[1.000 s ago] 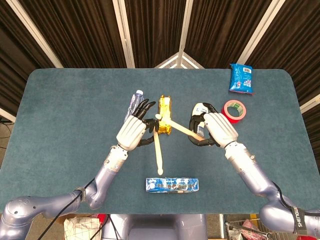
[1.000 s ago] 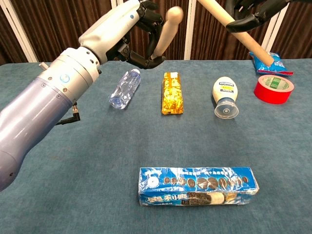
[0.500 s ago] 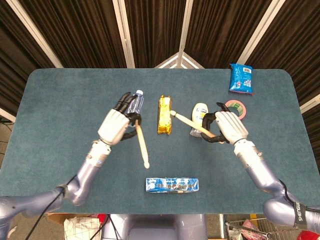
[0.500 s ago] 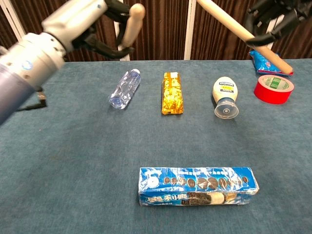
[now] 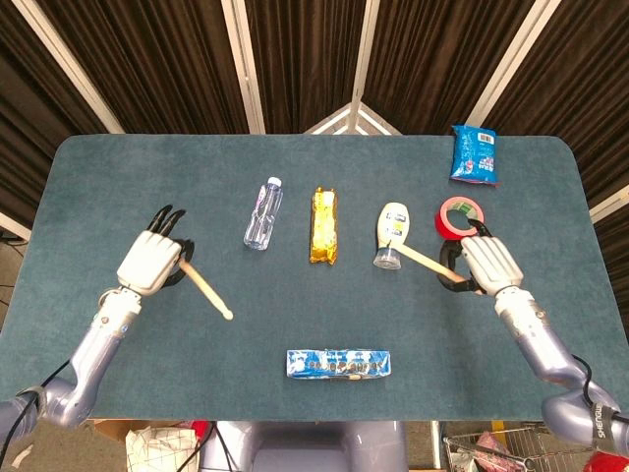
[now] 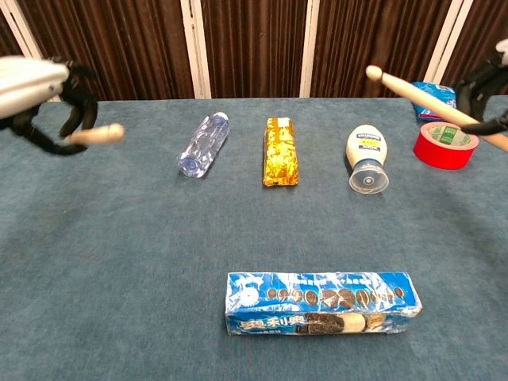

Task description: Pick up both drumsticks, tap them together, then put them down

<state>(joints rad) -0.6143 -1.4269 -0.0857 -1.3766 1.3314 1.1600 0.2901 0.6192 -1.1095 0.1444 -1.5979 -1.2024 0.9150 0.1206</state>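
The blue-grey felt-covered worktop (image 5: pixel 118 187) carries a row of clutter down the middle, and both arms are out wide at its sides, so the step in hand looks like the put-down. The long blue packet of sandwich biscuits (image 5: pixel 339 363) lies at the near edge, and further back stand the clear plastic water bottle (image 5: pixel 261 213), the gold foil snack bar (image 5: pixel 324 225), the white squeeze bottle lying on its side (image 5: pixel 391 232) and the red roll of tape (image 5: pixel 460 215).

The left hand (image 5: pixel 150 262) is clamped on the left pale wooden drumstick (image 5: pixel 205 290), tip angled inward and toward the robot over bare cloth. The right hand (image 5: pixel 488 264) grips the right pale wooden drumstick (image 5: pixel 421 258), whose tip reaches over the squeeze bottle; whether it clears the bottle is hard to judge from the head view.

To do this well, lower each stick level and slowly until it rests flat, draw the right one outward first so it lands off the bottle and tape, and only then loosen the fingers so neither stick rolls.
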